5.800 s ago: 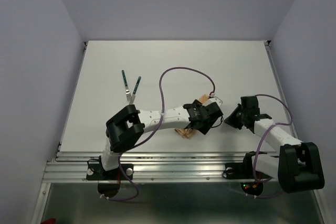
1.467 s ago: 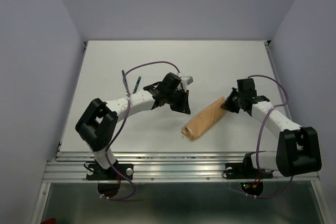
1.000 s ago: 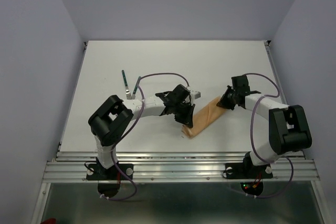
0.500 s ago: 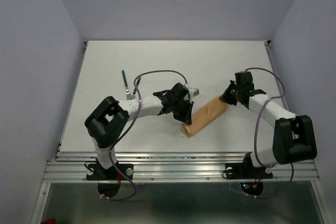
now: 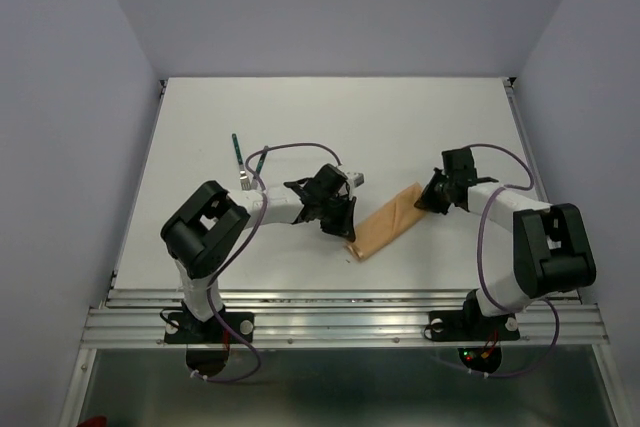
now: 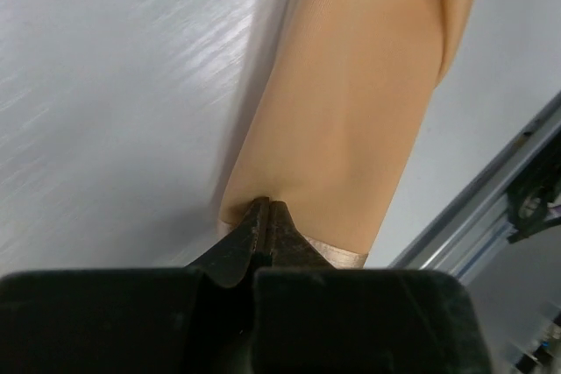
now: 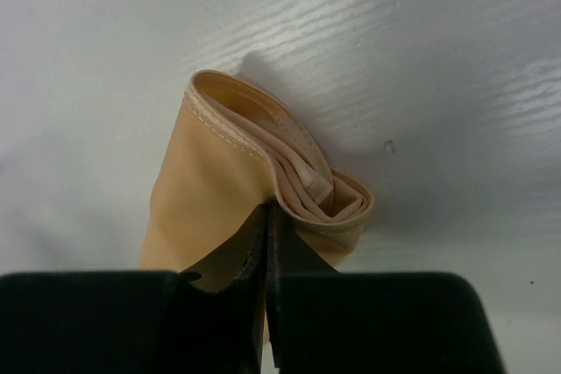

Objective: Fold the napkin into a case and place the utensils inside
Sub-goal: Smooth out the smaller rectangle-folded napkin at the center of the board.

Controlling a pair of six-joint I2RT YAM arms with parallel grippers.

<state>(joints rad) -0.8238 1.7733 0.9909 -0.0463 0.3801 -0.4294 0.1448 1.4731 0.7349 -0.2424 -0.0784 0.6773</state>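
The peach-tan napkin (image 5: 388,219) lies folded as a narrow oblong case, slanting from lower left to upper right on the white table (image 5: 330,117). My left gripper (image 5: 345,230) is shut, and its tips (image 6: 267,205) rest on the cloth's near end (image 6: 351,129) by the hem. At the far end my right gripper (image 5: 428,197) is shut on the top layer, right at the rolled, open mouth (image 7: 307,186). The utensils (image 5: 237,150), with thin dark green handles, lie to the left behind my left arm, which partly covers them.
A purple cable (image 5: 295,147) loops over the left arm close to the utensils. An aluminium rail (image 5: 330,312) runs along the table's near edge, and grey walls enclose the other three sides.
My left gripper swung from beside the napkin down onto its lower end, closing. The right gripper kept its hold at the upper end, shifting slightly. The napkin's lower end stayed in place.
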